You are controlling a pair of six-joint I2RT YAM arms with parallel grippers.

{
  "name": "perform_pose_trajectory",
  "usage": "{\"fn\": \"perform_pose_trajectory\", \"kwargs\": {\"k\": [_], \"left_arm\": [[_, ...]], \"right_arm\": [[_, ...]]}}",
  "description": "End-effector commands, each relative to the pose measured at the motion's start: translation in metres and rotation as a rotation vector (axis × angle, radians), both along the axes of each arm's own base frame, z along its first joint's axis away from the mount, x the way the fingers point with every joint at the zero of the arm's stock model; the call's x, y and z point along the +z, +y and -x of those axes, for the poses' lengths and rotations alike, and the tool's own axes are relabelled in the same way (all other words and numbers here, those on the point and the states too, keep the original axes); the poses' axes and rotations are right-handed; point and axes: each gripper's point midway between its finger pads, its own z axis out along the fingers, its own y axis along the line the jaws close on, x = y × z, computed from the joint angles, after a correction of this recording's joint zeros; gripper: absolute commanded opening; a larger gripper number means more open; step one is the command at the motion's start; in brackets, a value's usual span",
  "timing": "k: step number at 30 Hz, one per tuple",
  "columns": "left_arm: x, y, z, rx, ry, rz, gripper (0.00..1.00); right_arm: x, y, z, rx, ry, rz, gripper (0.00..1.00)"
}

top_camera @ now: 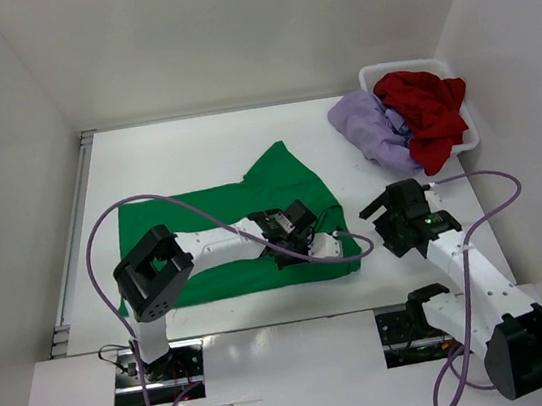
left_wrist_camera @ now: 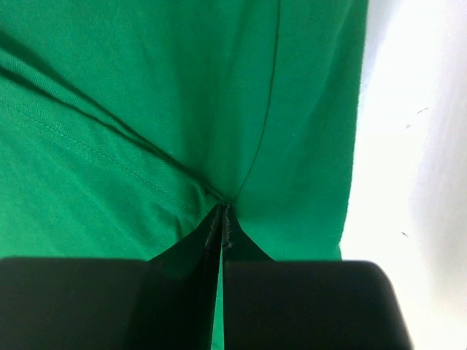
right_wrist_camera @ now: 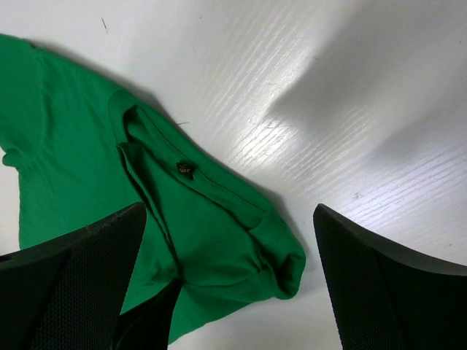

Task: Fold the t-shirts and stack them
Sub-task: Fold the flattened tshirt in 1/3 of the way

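The bright green t-shirt (top_camera: pixel 287 175) lies spread on the white table. My left gripper (top_camera: pixel 299 221) is down on its right part, and in the left wrist view the jaws (left_wrist_camera: pixel 222 211) are shut on a pinched ridge of green cloth (left_wrist_camera: pixel 146 109). My right gripper (top_camera: pixel 382 228) hovers open just right of the shirt. Its view shows the collar with a small dark label (right_wrist_camera: pixel 184 168) and a bunched sleeve (right_wrist_camera: pixel 281 262) below its wide-apart fingers (right_wrist_camera: pixel 87 270). The dark red t-shirt (top_camera: pixel 425 111) is heaped in the basket. The pale lavender t-shirt (top_camera: pixel 372 128) hangs over the basket's left side onto the table.
A white plastic basket (top_camera: pixel 404 68) stands at the back right corner. White walls close in the table on three sides. A purple cable (top_camera: pixel 202 213) from the left arm loops over the green shirt. A metal rail (top_camera: pixel 74 241) runs along the table's left edge.
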Motion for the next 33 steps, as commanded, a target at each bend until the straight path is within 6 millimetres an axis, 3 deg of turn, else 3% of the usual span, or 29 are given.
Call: {"fn": "perform_pose_trajectory", "kwargs": {"k": [1,5,11,16,23,26,28,33], "left_arm": [[0.009,0.001,-0.007,0.032,-0.048,0.019,0.05],[0.017,0.006,-0.023,0.119,-0.125,0.014,0.00],[0.035,0.010,-0.049,0.278,-0.167,0.081,0.00],[0.038,0.011,-0.045,0.322,-0.095,0.110,0.00],[0.029,0.044,-0.078,0.491,-0.008,0.135,0.02],[0.017,0.055,-0.083,0.533,0.014,0.111,0.10],[0.014,0.065,-0.087,0.570,0.023,0.106,0.21],[0.020,0.081,-0.101,0.656,0.030,0.123,0.35]], "right_arm": [[0.005,-0.001,-0.006,-0.005,-0.046,0.004,1.00],[0.008,0.003,-0.006,0.002,-0.057,0.004,1.00],[0.006,0.005,-0.003,0.011,-0.048,0.006,1.00],[0.004,0.008,-0.003,0.019,-0.041,0.009,1.00],[0.003,0.012,-0.001,0.037,-0.023,0.013,1.00],[0.001,0.012,-0.001,0.037,-0.014,0.015,1.00],[0.002,0.012,-0.002,0.045,-0.014,0.020,1.00],[-0.002,0.019,0.001,0.082,0.017,0.052,1.00]]}}
